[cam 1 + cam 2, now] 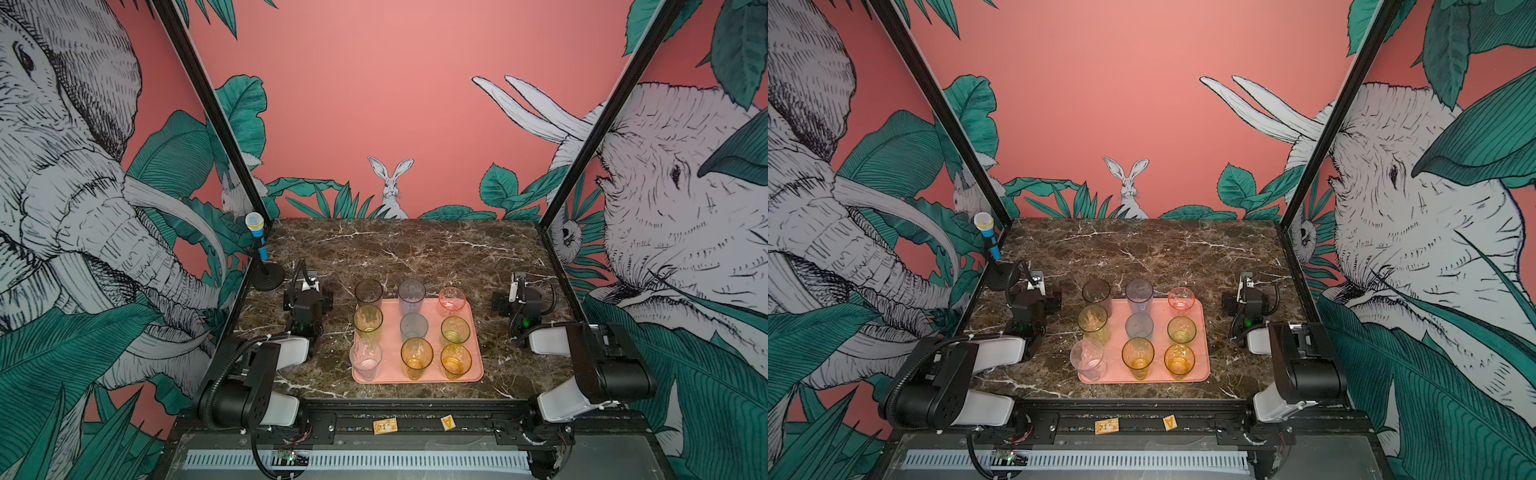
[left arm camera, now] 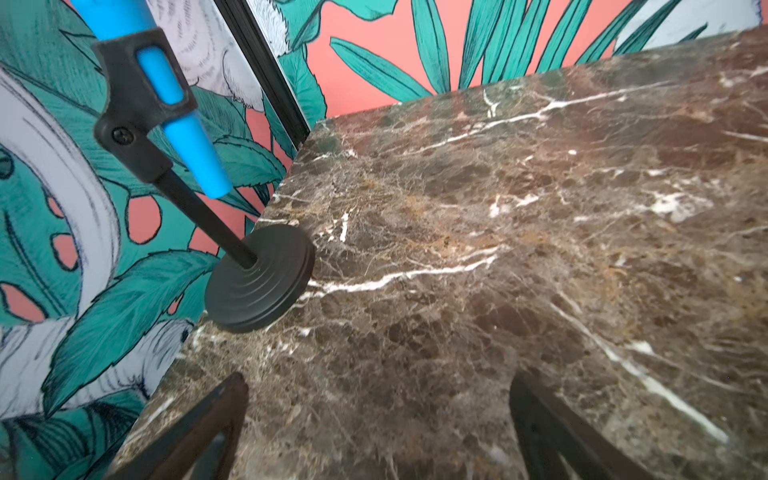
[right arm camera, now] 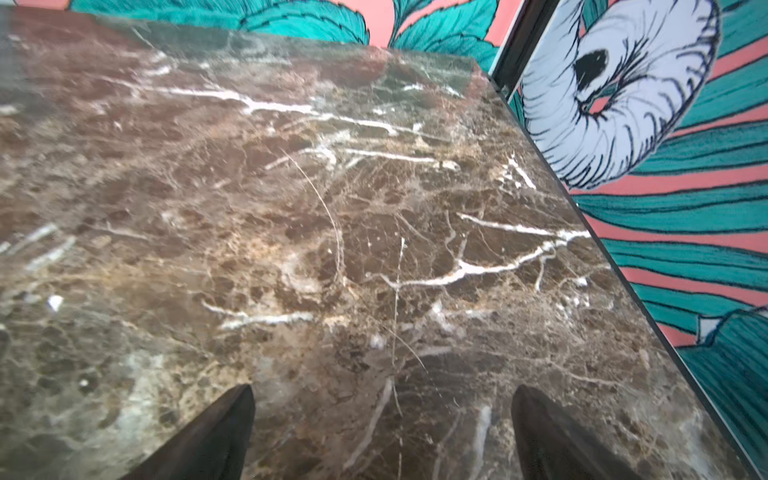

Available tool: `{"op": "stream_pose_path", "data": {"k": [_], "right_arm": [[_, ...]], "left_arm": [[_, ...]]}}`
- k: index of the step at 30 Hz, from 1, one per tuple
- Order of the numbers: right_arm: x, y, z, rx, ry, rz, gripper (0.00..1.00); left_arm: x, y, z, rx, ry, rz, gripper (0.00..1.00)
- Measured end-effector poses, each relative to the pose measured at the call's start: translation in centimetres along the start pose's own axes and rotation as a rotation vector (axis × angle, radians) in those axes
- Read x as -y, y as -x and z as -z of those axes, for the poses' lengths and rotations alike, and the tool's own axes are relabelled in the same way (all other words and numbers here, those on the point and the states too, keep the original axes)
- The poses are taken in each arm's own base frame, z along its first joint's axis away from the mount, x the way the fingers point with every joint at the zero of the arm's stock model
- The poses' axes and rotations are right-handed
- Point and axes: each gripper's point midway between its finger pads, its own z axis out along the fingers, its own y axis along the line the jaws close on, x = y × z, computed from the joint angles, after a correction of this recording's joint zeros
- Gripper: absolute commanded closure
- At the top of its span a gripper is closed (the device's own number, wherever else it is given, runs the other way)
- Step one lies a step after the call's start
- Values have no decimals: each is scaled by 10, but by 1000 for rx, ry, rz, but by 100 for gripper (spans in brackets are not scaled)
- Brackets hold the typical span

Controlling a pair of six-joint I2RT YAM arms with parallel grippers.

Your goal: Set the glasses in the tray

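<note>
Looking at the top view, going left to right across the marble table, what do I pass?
Blue toy microphone on a round black stand → black left gripper, open → salmon-pink rectangular tray with tinted translucent glasses standing on it → black right gripper, open.

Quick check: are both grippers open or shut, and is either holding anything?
Left gripper: open, holding nothing.
Right gripper: open, holding nothing.

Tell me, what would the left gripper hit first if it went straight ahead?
Likely only bare marble tabletop: the open left gripper aims along it. The microphone stand's black base sits aside, seemingly clear.
</note>
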Motion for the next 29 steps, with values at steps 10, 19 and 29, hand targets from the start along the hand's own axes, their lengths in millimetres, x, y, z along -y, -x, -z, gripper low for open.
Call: {"op": "stream_pose_path", "data": {"k": [10,19,29], "right_arm": [[-2,12,0,49,11,-6,1],[-2,13,0,55,11,-7,1],[-2,13,0,55,11,-7,1]], "left_arm": [[5,-22,-21,-35,-42,9,0],[0,-15,-27,-27,-45,45,0],[1,-15,-27,-26,-54,49,0]]}}
